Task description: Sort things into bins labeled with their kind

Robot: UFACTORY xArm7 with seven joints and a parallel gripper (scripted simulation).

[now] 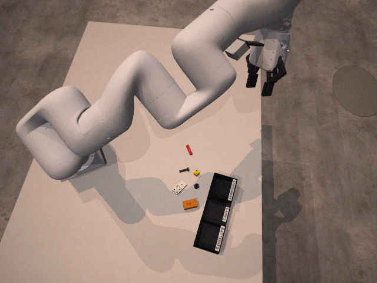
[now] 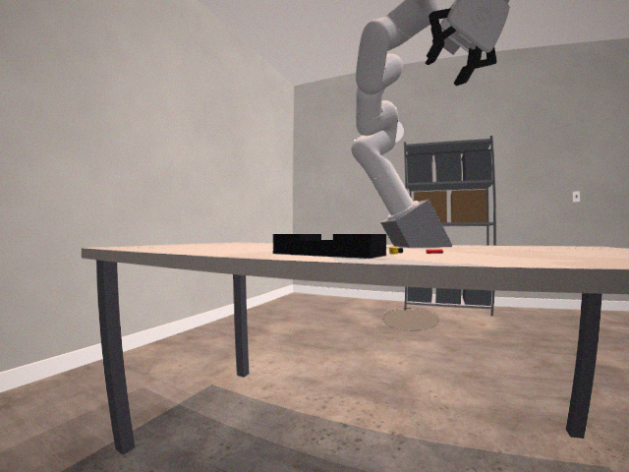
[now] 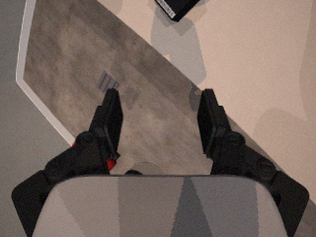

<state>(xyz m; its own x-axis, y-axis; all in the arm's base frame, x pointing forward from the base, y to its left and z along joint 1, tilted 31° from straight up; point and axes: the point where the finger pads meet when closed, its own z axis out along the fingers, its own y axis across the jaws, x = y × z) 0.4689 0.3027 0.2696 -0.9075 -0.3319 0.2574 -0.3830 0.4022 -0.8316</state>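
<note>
My gripper (image 1: 259,89) (image 2: 444,72) (image 3: 160,103) is open and empty, high above the table's right edge, far from the things. A joined row of black bins (image 2: 330,248) stands on the table. Its labels read STATIONERY (image 1: 232,189), GAMES (image 1: 225,214) and BATTERIES (image 1: 220,238); nothing shows inside the bins. Left of them lie a red stick (image 1: 189,150) (image 2: 434,251), a dark bolt-like piece (image 1: 184,170), a yellow die (image 1: 196,173) (image 2: 393,250), a small black round piece (image 1: 196,186), a white domino (image 1: 179,187) and an orange block (image 1: 190,204) with two dark marks.
The arm (image 1: 142,79) (image 2: 372,66) reaches over the back of the table from its base. Shelving (image 2: 449,185) stands behind the table. The wrist view shows a bin corner (image 3: 174,14) at the top and something red (image 3: 112,163), partly hidden, behind the left finger.
</note>
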